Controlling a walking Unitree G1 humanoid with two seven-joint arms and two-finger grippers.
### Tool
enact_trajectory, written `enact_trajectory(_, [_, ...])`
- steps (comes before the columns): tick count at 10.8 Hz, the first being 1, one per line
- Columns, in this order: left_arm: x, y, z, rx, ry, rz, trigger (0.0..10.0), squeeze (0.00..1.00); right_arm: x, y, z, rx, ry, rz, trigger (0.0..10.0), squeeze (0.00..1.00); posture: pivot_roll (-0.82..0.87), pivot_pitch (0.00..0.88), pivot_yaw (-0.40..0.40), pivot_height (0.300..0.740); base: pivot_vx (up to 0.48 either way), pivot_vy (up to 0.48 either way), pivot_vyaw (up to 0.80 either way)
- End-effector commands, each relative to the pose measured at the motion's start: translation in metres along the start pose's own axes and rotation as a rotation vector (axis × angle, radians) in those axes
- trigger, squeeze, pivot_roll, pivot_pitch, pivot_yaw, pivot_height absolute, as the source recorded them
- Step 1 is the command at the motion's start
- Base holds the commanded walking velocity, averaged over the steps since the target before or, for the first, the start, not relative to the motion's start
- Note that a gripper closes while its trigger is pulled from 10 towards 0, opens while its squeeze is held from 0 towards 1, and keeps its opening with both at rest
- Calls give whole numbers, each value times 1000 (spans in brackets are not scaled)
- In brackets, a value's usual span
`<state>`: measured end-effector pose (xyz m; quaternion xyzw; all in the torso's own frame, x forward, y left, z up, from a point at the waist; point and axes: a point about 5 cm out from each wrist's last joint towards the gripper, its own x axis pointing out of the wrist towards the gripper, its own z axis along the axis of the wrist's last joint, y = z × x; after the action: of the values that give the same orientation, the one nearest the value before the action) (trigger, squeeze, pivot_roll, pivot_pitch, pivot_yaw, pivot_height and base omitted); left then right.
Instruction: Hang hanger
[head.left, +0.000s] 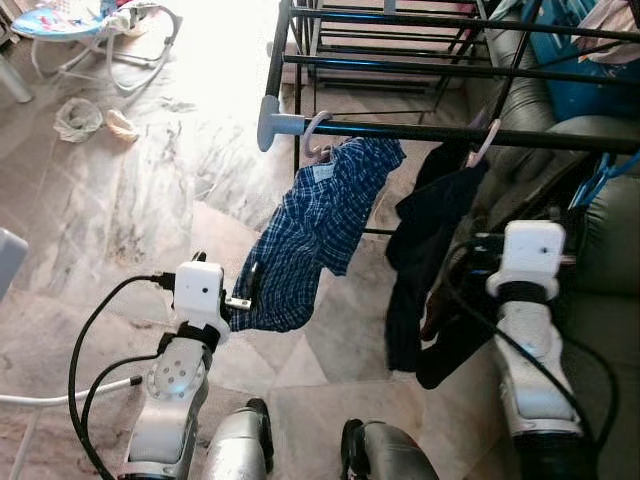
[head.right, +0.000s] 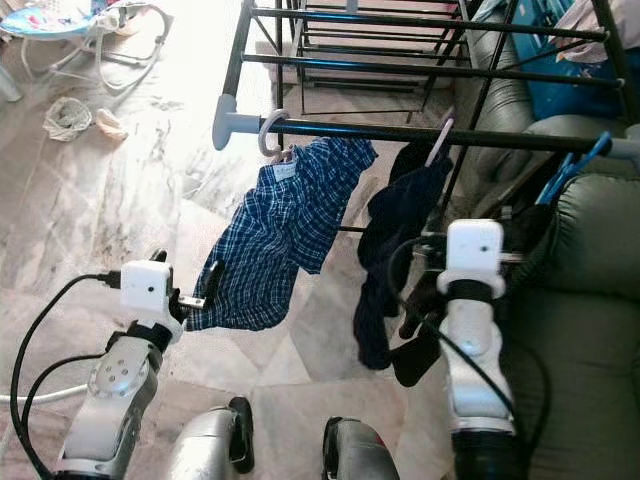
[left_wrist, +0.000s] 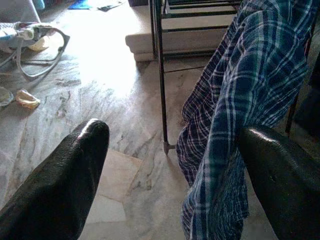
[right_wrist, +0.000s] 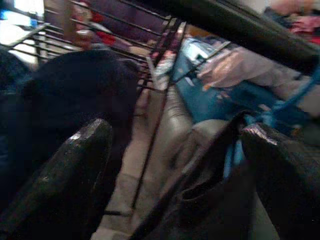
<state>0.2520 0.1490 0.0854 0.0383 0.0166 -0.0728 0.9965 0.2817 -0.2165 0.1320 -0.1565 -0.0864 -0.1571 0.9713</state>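
The hanger (head.left: 318, 132) with the plaid shirt (head.left: 318, 232) hangs on the rail (head.left: 450, 133), upper centre. Both pincers are spread; keep the left pincer (left_wrist: 175, 175) clear, or its fingers may drag the shirt hem and pull the hanger off.

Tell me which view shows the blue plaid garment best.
The left eye view: the blue plaid garment shows whole, hanging by a pale hanger hook from the rack's rail. The right eye view shows much the same. The left wrist view shows just its lower cloth up close between the left gripper's open fingers.
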Motion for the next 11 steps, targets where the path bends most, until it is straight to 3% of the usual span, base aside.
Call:
enact_trajectory(1, [-3,1,-3,6,20,-7,10000,0,1,-2,-4,9,20,-2,10000,0,4,229,10,740,0,0,0])
enact_trajectory(3, [-3,0,-5,9,25,-11,10000,0,-7,27,-3,171,49,226,10000,0,7,226,9,740,0,0,0])
enact_trajectory(4, [-2,0,-5,12,26,-11,10000,0,-23,45,-5,198,70,397,10000,0,7,225,9,740,0,0,0])
enact_trajectory(5, [-2,0,-4,14,25,-13,10000,0,-37,49,-6,182,60,454,10000,0,7,226,9,740,0,0,0])
enact_trajectory(7, [-1,-1,-5,14,24,-17,10000,0,-44,44,-9,187,64,441,10000,0,4,224,11,740,0,0,0])
enact_trajectory(8, [0,-2,-4,16,22,-22,10000,0,-47,39,-6,37,5,451,10000,0,2,221,13,740,0,0,0])
enact_trajectory(10, [1,-1,-4,19,19,-26,10000,0,-44,28,1,-82,-86,355,10000,0,3,218,12,740,0,0,0])
enact_trajectory(11, [1,-1,-3,22,17,-25,10000,0,-42,21,9,-82,-109,309,10000,0,3,212,10,740,0,0,0])
